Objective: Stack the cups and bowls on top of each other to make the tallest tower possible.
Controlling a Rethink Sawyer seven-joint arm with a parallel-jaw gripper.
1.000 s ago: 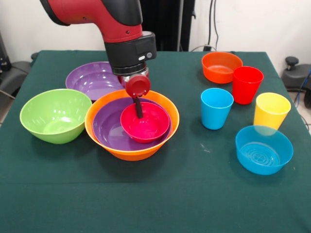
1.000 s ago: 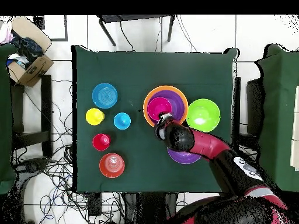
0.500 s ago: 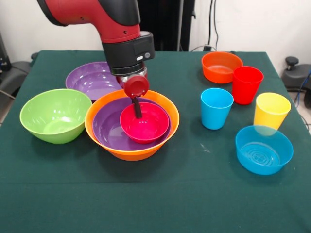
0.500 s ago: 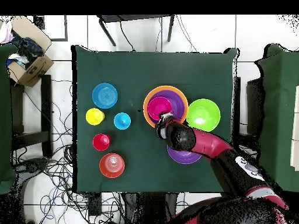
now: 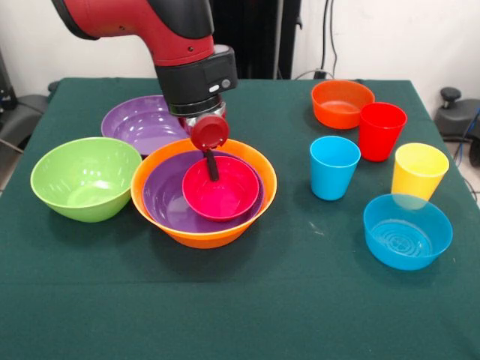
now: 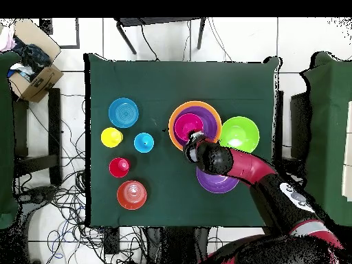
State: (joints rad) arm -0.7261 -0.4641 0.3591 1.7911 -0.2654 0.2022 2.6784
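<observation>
The tower is a large orange bowl (image 5: 202, 237) with a purple bowl (image 5: 163, 199) nested in it and a small pink-red bowl (image 5: 225, 196) inside that. My gripper (image 5: 212, 169) reaches down over the pink-red bowl's far rim. One black finger (image 5: 212, 164) is inside the bowl, and the gripper is shut on that rim. From overhead, the gripper (image 6: 192, 141) sits at the edge of the pink-red bowl (image 6: 186, 126). The blue cup (image 5: 334, 167), red cup (image 5: 380, 131) and yellow cup (image 5: 418, 171) stand upright to the right.
A second purple bowl (image 5: 139, 124) lies behind the arm, and a lime green bowl (image 5: 84, 178) touches the tower's left side. A small orange bowl (image 5: 341, 103) and a small blue bowl (image 5: 407, 231) flank the cups. Overhead, a cardboard box (image 6: 33, 69) sits off the table.
The arm has shifted slightly left in the front view, and the pink-red bowl has moved left with it inside the purple bowl. Everything else is still.
</observation>
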